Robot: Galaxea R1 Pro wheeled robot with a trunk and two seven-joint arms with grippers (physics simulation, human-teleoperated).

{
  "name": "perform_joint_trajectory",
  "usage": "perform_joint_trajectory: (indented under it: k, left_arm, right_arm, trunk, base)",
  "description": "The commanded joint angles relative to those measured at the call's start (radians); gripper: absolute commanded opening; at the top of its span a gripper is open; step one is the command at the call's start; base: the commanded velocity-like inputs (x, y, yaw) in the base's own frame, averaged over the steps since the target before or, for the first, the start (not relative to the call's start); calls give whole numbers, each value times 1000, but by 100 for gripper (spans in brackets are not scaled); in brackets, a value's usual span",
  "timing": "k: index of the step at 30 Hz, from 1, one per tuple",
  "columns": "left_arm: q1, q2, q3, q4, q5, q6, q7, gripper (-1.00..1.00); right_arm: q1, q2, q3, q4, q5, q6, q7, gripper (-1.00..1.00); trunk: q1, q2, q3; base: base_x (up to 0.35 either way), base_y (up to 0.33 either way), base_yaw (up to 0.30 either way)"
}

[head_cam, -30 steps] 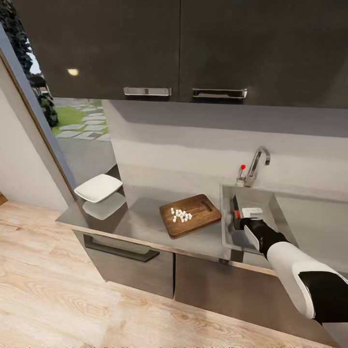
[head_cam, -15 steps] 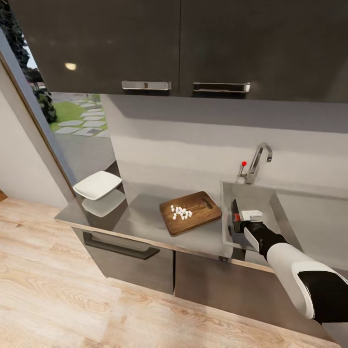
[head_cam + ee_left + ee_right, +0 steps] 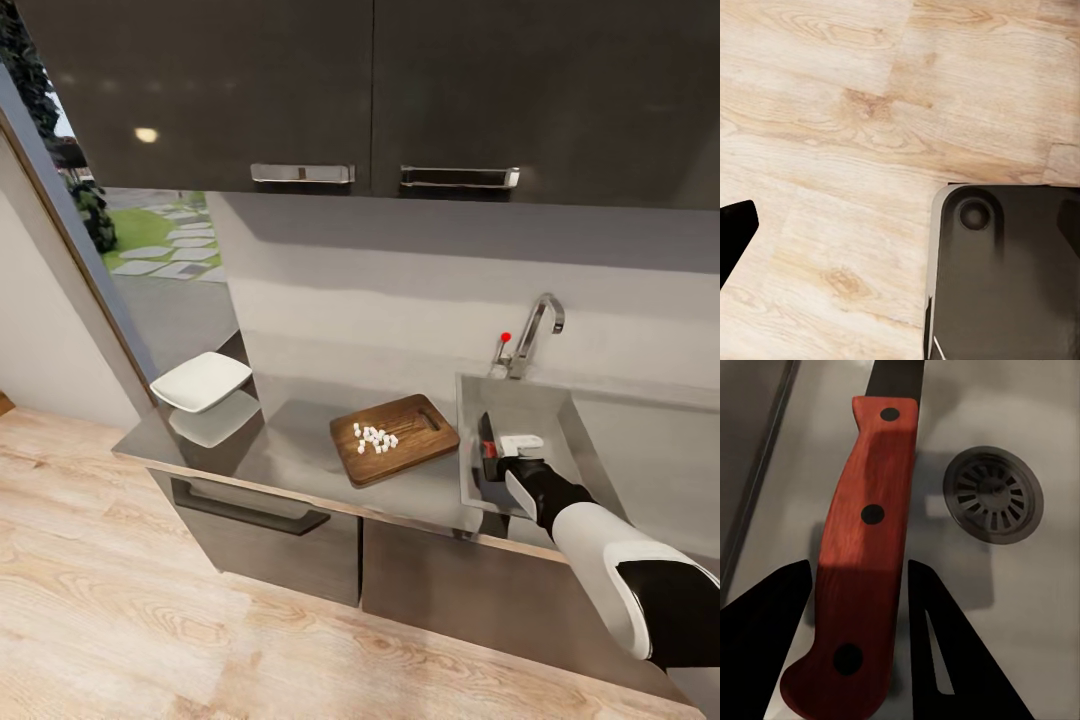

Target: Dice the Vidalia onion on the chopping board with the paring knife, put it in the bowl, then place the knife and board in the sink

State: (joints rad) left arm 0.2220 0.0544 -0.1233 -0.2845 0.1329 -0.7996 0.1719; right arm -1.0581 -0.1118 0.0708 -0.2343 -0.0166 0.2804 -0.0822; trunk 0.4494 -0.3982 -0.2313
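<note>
right gripper (image 3: 859,585) closed on paring knife (image 3: 859,547), held over sink (image 3: 475,460) for drop-in | diced onion (image 3: 375,438) on chopping board (image 3: 393,438) (unbowled) | left gripper state: can't tell

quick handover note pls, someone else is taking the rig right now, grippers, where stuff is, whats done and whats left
Right gripper: over the sink, fingers either side of the knife's red handle; whether they grip it, I cannot tell.
Left gripper: near the floor, state unclear.
Diced onion: white bits on the board, on the countertop beside the sink.
Bowl: at the counter's far left end.
Done: onion diced.
Left: settle the knife in the sink, move the dice to the bowl, then put the board in the sink.
</note>
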Motion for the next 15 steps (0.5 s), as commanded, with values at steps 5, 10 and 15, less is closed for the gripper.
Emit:
perform_joint_trajectory:
  k: [5,10,15]
  left_arm:
    - [0,1,-9,-2,10,-1,3,100]
    - [0,1,-9,7,10,-1,3,100]
    - [0,1,-9,8,10,-1,3,100]
  right_arm:
    - [0,0,8,-2,-2,7,-4,-100]
    - [0,0,9,-2,-2,6,-3,100]
    - [0,0,9,-2,-2,6,-1,100]
  trunk:
    - [1,-2,-2]
    - [1,-2,-2]
    - [1,-2,-2]
  base:
    - [0,0,0]
    - [0,0,0]
    - [0,0,0]
